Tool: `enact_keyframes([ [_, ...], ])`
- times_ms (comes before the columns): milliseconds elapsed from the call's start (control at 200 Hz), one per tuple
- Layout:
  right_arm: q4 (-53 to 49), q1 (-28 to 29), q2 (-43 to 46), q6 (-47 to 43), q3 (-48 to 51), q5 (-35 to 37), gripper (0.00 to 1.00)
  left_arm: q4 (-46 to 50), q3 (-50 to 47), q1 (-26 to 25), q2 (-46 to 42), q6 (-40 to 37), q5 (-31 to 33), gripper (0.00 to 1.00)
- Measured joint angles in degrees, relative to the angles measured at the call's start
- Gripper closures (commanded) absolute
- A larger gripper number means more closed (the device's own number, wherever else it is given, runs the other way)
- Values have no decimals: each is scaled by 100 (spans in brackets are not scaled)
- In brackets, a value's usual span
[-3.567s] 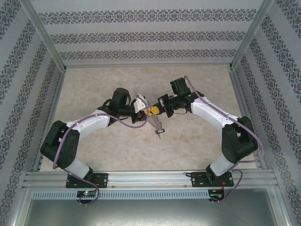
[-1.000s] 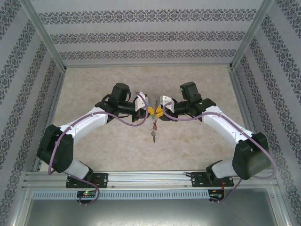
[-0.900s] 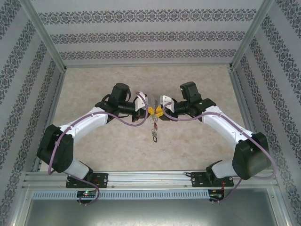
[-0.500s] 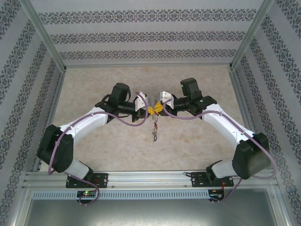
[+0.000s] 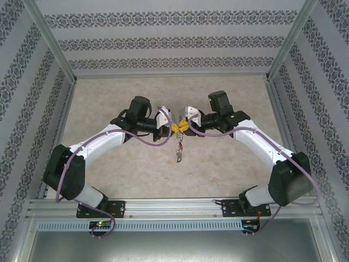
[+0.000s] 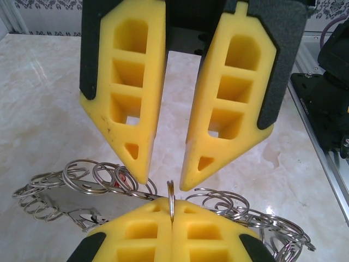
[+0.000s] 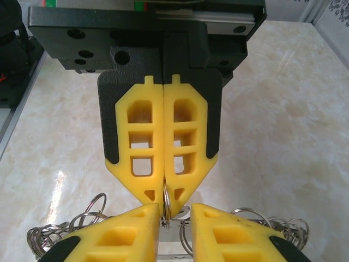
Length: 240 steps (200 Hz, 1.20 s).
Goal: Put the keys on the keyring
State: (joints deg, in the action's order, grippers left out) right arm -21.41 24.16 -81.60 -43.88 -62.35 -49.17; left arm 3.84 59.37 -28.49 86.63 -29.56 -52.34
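My left pincer is clenched on the keyring; my right pincer hangs released, fingers either side of it, above the table.

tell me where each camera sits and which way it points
top external: above and behind the bases, looking down over the table; both arms whole, left gripper and right gripper tip to tip, the keyring hanging below.
left wrist: on the left arm, facing the right gripper along its own shut yellow fingers.
right wrist: opposite, facing the left gripper along its own parted fingers.
shared: both wrist views show the keyring pinched in the left gripper.
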Motion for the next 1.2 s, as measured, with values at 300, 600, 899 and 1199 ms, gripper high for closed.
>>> enact_keyframes([
  [300,-76,0,-70,-7,0,-138,79,-2,2,0,0,0,-37,100],
  [600,-105,11,-76,-90,-4,-195,100,46,26,0,2,-4,-81,100],
  [899,831,-103,-17,671,433,-297,100,-175,-2,9,-2,131,-79,68],
  [1199,2111,-457,232,1727,815,-739,100,-474,-151,219,-55,306,-83,69],
])
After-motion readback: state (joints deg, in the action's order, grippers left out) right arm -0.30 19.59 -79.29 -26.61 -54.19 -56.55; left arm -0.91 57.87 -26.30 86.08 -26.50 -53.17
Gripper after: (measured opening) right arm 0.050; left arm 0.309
